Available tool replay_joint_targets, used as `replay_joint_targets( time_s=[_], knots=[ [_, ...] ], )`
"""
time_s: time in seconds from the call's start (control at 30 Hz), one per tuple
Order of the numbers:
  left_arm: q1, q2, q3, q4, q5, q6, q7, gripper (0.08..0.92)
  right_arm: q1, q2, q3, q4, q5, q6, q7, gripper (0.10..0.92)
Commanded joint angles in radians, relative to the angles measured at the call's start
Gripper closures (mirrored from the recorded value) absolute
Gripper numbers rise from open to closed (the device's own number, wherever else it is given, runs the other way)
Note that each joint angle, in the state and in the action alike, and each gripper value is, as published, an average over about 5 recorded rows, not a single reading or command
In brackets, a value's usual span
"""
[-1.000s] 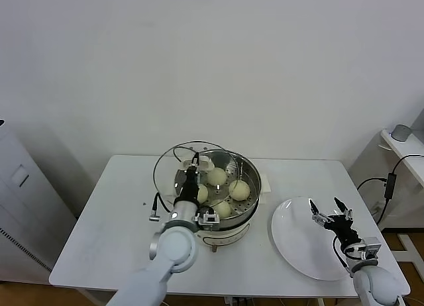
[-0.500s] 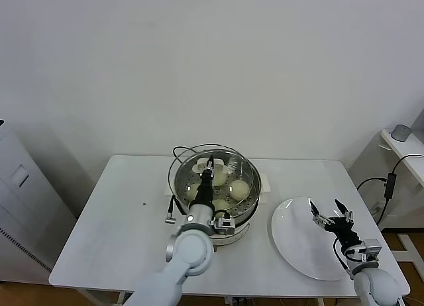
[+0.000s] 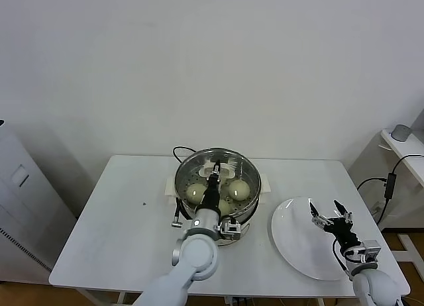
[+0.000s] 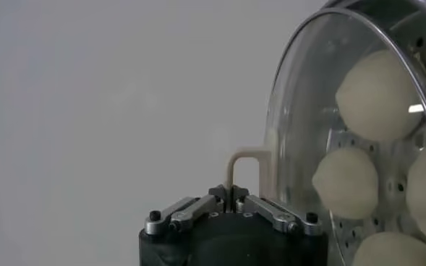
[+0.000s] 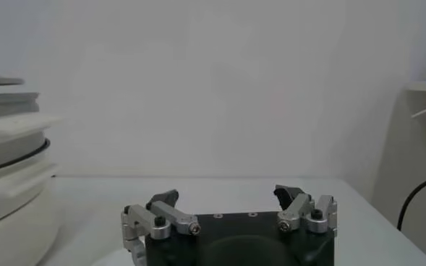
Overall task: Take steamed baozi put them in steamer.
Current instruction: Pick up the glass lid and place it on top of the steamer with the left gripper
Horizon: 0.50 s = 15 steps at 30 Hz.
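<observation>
The steel steamer point(image 3: 256, 181) stands mid-table with several pale steamed baozi point(image 3: 239, 189) in it. Over it lies the round glass lid point(image 3: 232, 161). My left gripper point(image 3: 215, 173) reaches over the basket and is shut on the lid's white handle point(image 3: 216, 165). The left wrist view shows that gripper point(image 4: 231, 194) pinching the thin handle point(image 4: 243, 155), with the lid point(image 4: 299, 108) and the baozi point(image 4: 345, 182) seen through the glass. My right gripper point(image 3: 331, 217) hovers open above the white plate point(image 3: 295, 243), its fingers point(image 5: 162, 199) spread wide with nothing between them.
The steamer sits on a white cooker base point(image 3: 236, 234), also at the edge of the right wrist view point(image 5: 10, 184), with a black cord point(image 3: 180, 150) behind. A grey cabinet point(image 3: 13, 206) stands left of the table, a side shelf point(image 3: 405, 144) to the right.
My left gripper has carried the lid from a tilted position at the steamer's left side rightward until it covers the basket. The right gripper has stayed still.
</observation>
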Motion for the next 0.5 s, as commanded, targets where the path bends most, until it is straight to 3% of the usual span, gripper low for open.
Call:
replay_joint_targets(
  time_s=[0.03,0.5],
  knots=[
    [0.001,-0.011,0.005,0.018,0.002,-0.001,-0.008,0.891,-0.002,0.0,0.002,0.001,-0.001,0.0,-0.001,0.203],
    [0.001,-0.015,-0.005,0.04,-0.016,-0.001,-0.018,0.891,-0.003,0.001,0.009,-0.003,0.0,0.002,-0.005,0.203]
  ],
)
